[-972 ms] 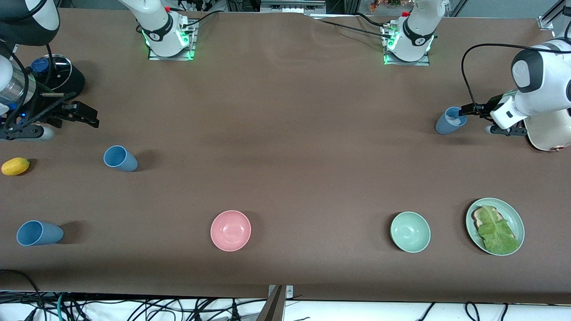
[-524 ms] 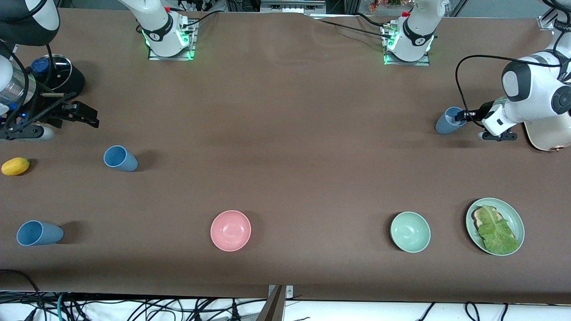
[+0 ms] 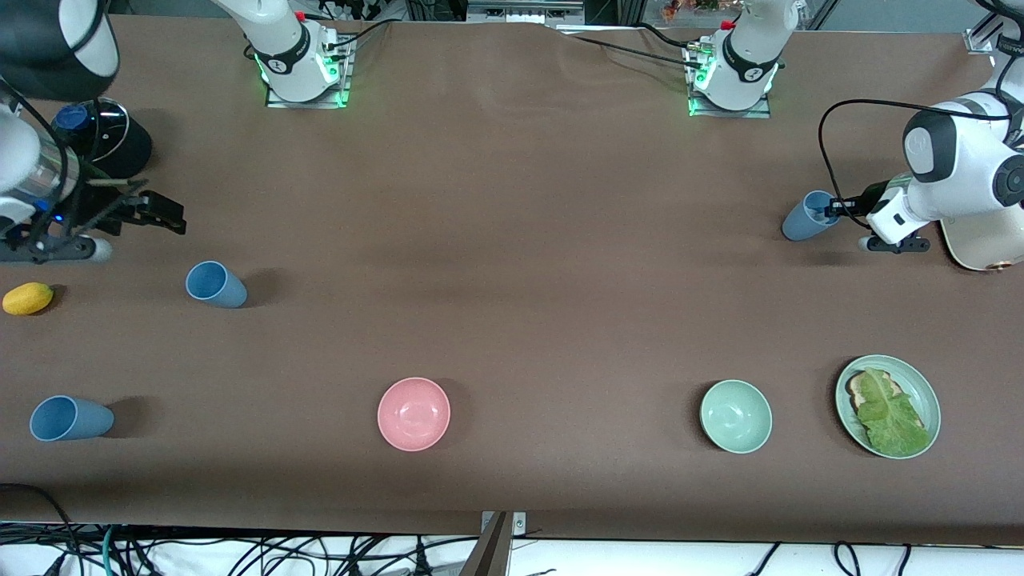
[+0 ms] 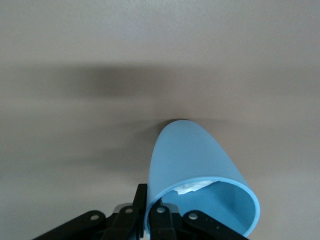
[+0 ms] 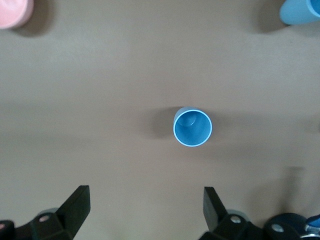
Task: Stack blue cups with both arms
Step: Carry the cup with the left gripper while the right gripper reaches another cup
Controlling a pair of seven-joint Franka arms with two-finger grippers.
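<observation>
Front view — left end effector (image 3: 832, 210) pinches cup (image 3: 802, 218) rim.

cups (image 3: 216, 285) apart, bowls (image 3: 414, 414) nearer camera

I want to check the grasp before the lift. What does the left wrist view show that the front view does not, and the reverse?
Only the left wrist view: the left pincer is shut on the rim of a blue cup, one finger inside and one outside, and something white lies inside it.

Only the front view: two more blue cups, the pink bowl, the mint bowl, the plate, the lemon, and the open right pincer.

Both: the gripped cup and the brown table.
</observation>
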